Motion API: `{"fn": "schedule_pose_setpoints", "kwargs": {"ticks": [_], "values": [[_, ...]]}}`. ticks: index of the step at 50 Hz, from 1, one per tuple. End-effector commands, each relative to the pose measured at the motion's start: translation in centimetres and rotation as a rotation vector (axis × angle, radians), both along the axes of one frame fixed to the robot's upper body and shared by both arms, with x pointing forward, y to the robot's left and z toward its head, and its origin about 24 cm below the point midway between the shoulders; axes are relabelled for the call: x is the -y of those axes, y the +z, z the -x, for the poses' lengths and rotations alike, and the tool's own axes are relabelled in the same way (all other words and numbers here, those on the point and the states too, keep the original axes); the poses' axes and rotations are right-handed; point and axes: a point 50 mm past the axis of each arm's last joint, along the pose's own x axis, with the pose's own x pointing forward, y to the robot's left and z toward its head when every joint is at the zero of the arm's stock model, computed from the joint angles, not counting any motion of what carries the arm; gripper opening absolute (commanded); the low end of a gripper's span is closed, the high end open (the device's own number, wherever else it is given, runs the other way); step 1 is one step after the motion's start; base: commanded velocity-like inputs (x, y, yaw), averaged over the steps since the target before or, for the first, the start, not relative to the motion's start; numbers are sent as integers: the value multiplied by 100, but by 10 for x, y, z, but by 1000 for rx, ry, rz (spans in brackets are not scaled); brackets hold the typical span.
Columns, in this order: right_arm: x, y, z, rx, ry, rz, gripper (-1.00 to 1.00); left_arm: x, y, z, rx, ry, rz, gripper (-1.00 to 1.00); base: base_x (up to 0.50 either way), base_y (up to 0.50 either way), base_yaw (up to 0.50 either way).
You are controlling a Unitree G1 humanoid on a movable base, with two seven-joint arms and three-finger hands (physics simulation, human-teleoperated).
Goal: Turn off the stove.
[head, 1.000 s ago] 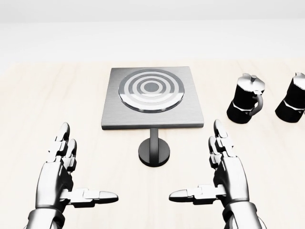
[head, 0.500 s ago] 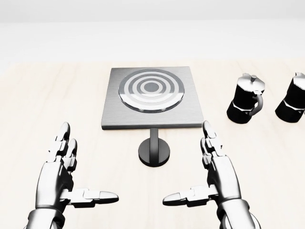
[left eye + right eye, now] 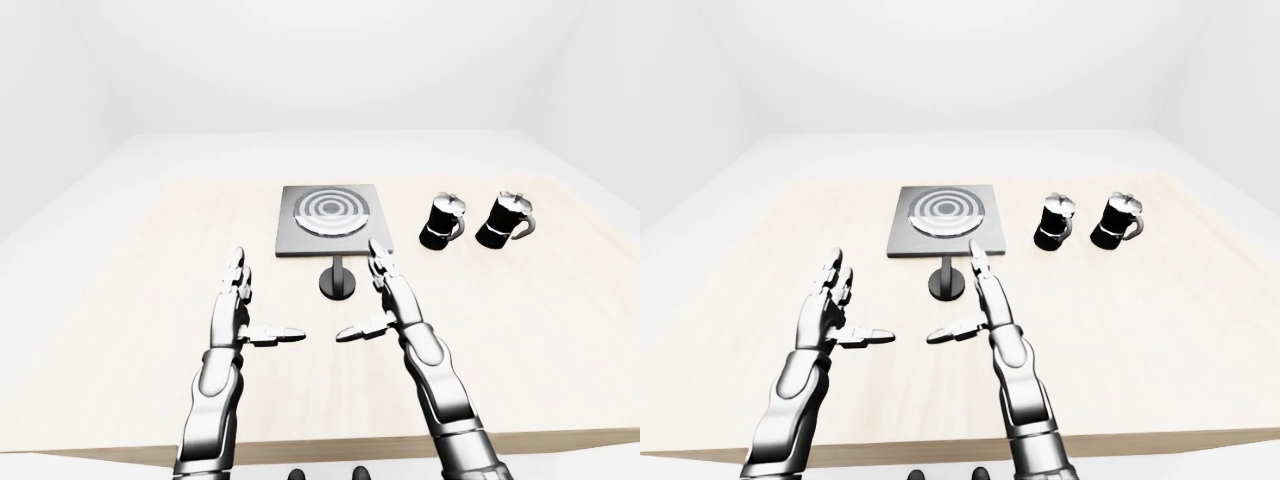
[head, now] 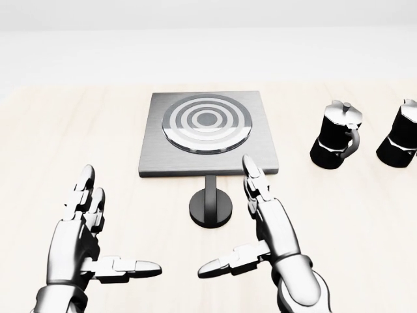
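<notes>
A square grey stove (image 4: 208, 132) with a ringed round burner lies flat on the pale wooden table (image 4: 352, 222). Its black round knob (image 4: 210, 205) on a short stem sits just below the stove's lower edge. My right hand (image 4: 244, 231) is open, its fingertips (image 4: 250, 165) pointing up right beside the knob, at its right, not touching it as far as I can tell. My left hand (image 4: 98, 238) is open at the lower left, thumb stretched toward the middle, nothing in it.
Two black moka pots (image 4: 336, 135) (image 4: 401, 134) stand to the right of the stove. The table's near edge (image 3: 320, 445) shows in the left-eye view, with white floor and walls around.
My right hand has slid left and upward toward the knob, from the lower right to just beside it. The left hand and the stove have stayed put.
</notes>
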Motion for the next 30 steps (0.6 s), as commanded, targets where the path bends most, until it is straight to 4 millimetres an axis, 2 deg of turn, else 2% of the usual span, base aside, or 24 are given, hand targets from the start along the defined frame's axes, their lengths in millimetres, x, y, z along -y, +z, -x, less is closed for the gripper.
{"fn": "schedule_pose_setpoints", "kwargs": {"ticks": [1,30], "values": [[-17,-10,-8,-47,47,33,100,0,2,2,4,-1,6,100,0,0,0],[-24,-16,-10,-77,69,41,100,-2,2,1,6,3,9,100,0,0,0]]}}
